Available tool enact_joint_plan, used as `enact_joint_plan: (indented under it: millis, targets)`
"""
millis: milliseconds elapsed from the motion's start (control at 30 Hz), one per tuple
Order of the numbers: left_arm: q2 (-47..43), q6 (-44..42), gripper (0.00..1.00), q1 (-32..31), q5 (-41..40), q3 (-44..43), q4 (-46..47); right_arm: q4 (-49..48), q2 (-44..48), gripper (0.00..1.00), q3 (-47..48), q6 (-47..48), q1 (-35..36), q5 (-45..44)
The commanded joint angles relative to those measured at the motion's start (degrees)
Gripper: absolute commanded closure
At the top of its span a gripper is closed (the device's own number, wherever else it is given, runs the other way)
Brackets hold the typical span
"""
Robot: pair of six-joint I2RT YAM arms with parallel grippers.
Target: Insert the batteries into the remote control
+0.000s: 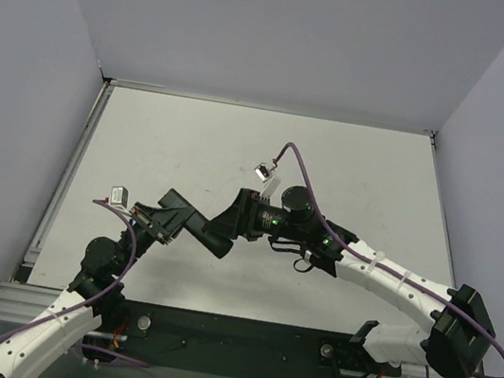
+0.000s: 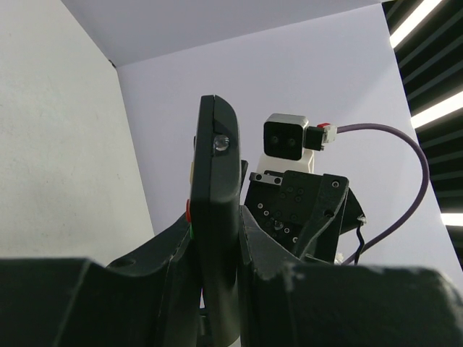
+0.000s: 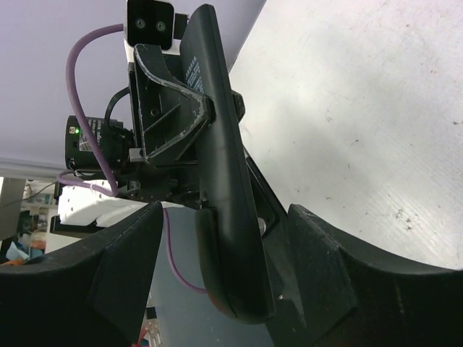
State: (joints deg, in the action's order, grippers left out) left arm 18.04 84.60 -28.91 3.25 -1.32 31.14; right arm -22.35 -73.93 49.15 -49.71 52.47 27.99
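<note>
One remote control [image 2: 215, 217] clamped edge-up in left fingers [image 2: 159, 249], red and green buttons [image 2: 189, 215] visible only from left wrist, right fingers [image 3: 126, 267] spread wide astride it, white surface [image 3: 362, 108] beyond

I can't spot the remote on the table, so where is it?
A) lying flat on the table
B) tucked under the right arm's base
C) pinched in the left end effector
C: the left wrist view shows the remote control edge-on, clamped in the left end effector.
</note>
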Motion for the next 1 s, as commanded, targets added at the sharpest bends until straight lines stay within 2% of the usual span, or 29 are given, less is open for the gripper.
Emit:
enact_joint_plan:
  millis: [0, 400, 733, 967]
  targets:
    - [-0.6, -0.7, 1.0, 0.1, 0.2, 1.8, 6.0, -5.6, -0.7, 0.38, -0.9, -2.8, -0.9, 3.4]
    - [-1.0, -0.9, 1.0, 0.0, 0.0, 1.7, 6.3, -7.0, -2.9, 0.5, -0.9, -3.5, -0.9, 6.8]
    - [-1.2, -0.7, 1.0, 0.0, 0.0, 1.7, 6.9, -4.8, -3.4, 0.75, -1.0, -1.2, -0.9, 6.4]
    - [-1.3, -1.2, 1.0, 0.0, 0.4, 0.0, 7.0, -0.8, -3.3, 0.78, -1.1, 2.1, -0.8, 4.1]
